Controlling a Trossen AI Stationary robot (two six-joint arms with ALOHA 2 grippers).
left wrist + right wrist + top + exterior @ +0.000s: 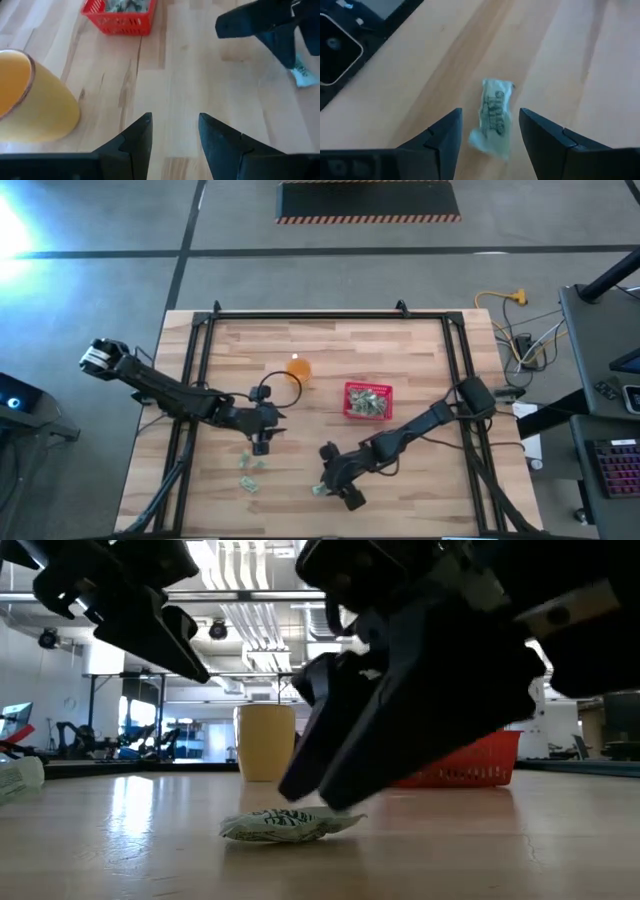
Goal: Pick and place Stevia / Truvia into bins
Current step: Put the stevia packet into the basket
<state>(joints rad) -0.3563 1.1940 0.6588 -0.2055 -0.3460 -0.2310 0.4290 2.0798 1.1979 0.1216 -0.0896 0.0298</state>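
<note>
One green-and-white Stevia packet (pixel 495 120) lies flat on the wood between the open fingers of my right gripper (pixel 490 137), near the table's near edge (pixel 318 488). In the low view the right gripper (pixel 335 795) slants down with its fingertips just over the packet (pixel 285 825). Three more packets (pixel 246 464) (pixel 248 484) lie left of it. My left gripper (pixel 262 444) hovers open behind them (pixel 175 135). The red basket (pixel 368 401) stands on the table and holds several packets. My right gripper has one finger on each side of the packet's long edges (pixel 506 131), coming slanting down from the table's right. The packet lies flat on the table. Whether a fingertip touches it, I cannot tell.
A yellow cup (pixel 298 370) stands left of the basket, close beside my left gripper (pixel 30 100). A black frame rail (pixel 190 380) borders the tabletop. Bare wood lies between the two grippers and the basket (pixel 120 17).
</note>
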